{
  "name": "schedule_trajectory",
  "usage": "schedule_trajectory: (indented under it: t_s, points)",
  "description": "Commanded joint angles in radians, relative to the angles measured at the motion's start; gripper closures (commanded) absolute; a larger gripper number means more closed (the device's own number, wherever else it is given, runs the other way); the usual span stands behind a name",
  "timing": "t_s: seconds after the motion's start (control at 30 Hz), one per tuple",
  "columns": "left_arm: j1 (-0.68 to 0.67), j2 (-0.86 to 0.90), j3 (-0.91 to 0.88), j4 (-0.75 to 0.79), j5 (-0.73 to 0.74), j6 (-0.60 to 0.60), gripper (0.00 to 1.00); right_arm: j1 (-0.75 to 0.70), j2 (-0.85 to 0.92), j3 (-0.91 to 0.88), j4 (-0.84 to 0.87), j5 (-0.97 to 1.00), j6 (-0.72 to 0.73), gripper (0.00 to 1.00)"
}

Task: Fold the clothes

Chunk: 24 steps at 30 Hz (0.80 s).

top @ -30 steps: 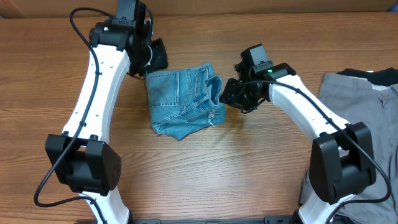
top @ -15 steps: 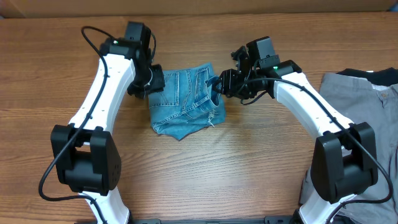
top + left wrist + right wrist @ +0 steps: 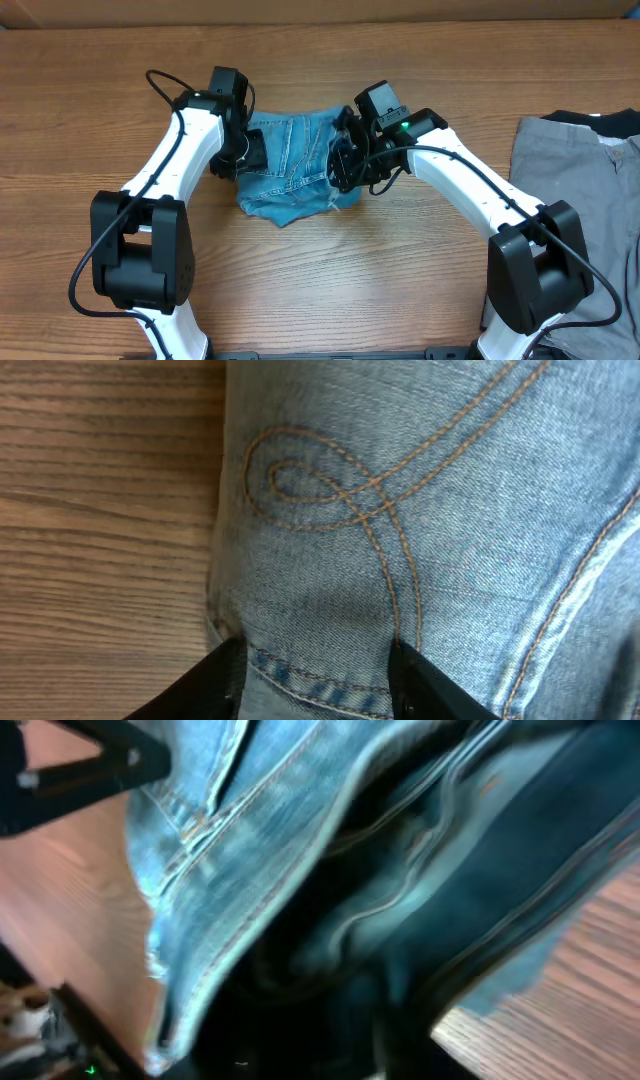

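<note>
Left tool [image 3: 249, 156], right tool [image 3: 341, 166] nearer; one jeans pair [image 3: 292, 150] between

This looks like a robotics lab: two white jointed robot arms with black joints and trailing cables [image 3: 165, 158] stand at a brown wood-grain table [image 3: 400, 280], where folded light blue denim jeans [image 3: 295, 150] and a grey cloth garment [image 3: 575, 190] lie.
</note>
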Motion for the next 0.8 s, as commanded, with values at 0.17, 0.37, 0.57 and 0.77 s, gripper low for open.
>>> schedule_trajectory:
  t_s: [0.17,0.37,0.57,0.77]
  points:
    - [-0.005,0.006,-0.016,0.011,-0.014,0.011,0.49,-0.089,-0.043,0.110,-0.054,0.066,0.012,0.53]
    - [-0.005,0.006,-0.016,0.016,-0.013,0.011,0.48,-0.083,-0.058,0.142,-0.097,-0.150,-0.043,0.36]
    - [-0.005,0.007,-0.016,0.016,-0.014,0.011,0.48,-0.011,-0.056,0.101,-0.096,-0.137,-0.061,0.47]
    - [-0.005,0.007,-0.016,0.016,-0.014,0.011,0.47,0.027,-0.055,0.017,-0.075,0.113,0.007,0.83]
